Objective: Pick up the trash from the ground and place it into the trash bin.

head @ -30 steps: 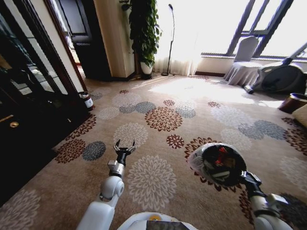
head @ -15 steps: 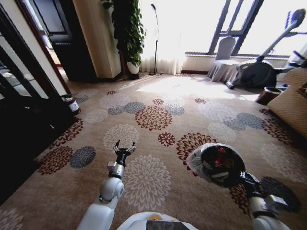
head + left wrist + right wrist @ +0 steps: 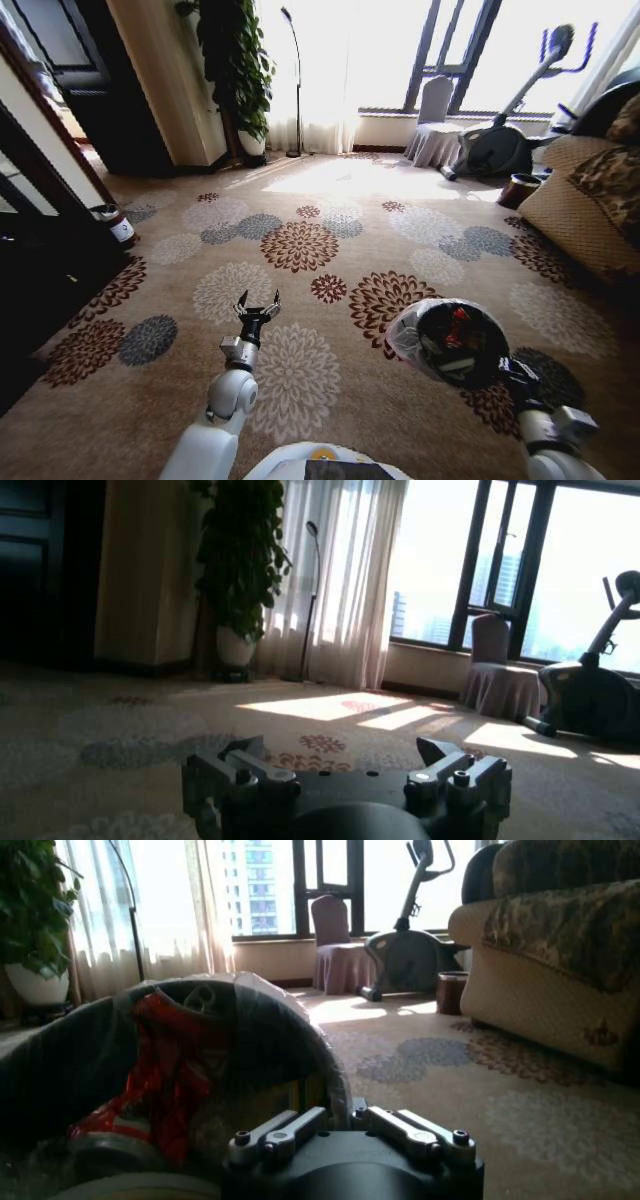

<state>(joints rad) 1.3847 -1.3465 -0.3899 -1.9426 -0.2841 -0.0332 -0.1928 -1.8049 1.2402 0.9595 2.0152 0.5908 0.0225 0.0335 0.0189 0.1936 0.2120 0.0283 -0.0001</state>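
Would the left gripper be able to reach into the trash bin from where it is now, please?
Probably yes: the left gripper is open and empty above the carpet, and nothing stands between it and the trash bin held by the right gripper.

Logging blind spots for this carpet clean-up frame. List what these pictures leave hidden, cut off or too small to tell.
- Trash bin contents: in the head view a red piece shows, the rest too small and dark to name.
- Right tool: in the right wrist view the bin's wall blocks its tips.
- Left tool, open: the carpet under it is hidden by its body in the left wrist view.
- Brown pot: head view, too small to see inside.
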